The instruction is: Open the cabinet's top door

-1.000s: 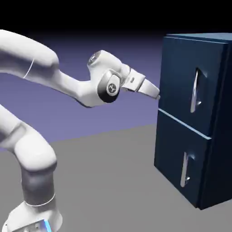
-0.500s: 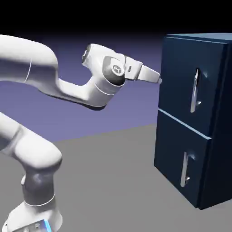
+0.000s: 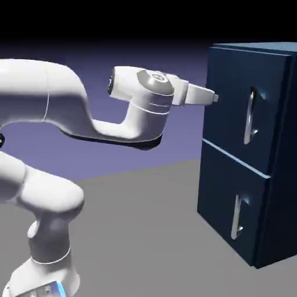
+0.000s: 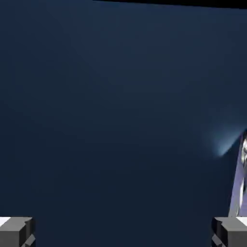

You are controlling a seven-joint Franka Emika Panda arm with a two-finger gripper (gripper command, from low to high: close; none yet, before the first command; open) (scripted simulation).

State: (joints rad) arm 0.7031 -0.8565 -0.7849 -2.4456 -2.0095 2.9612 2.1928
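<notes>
So the white two-fingered robot hand (image 3: 215, 98) just leveled out and crept closer to the navy cabinet's flat upper door (image 3: 235, 107), fingers spread wide, nothing between them. Its vertical silver bar handle (image 3: 250, 116) is off to the exterior view's right, so it probably needs to shift sideways.

— Clearance at the top door (image 4: 120, 106)?
— Flat panel blocks forward passage. Free space lies left of the cabinet (image 3: 232, 151) in the exterior view.
— Obstruction?
— Protruding upper handle (image 3: 250, 116).
</notes>
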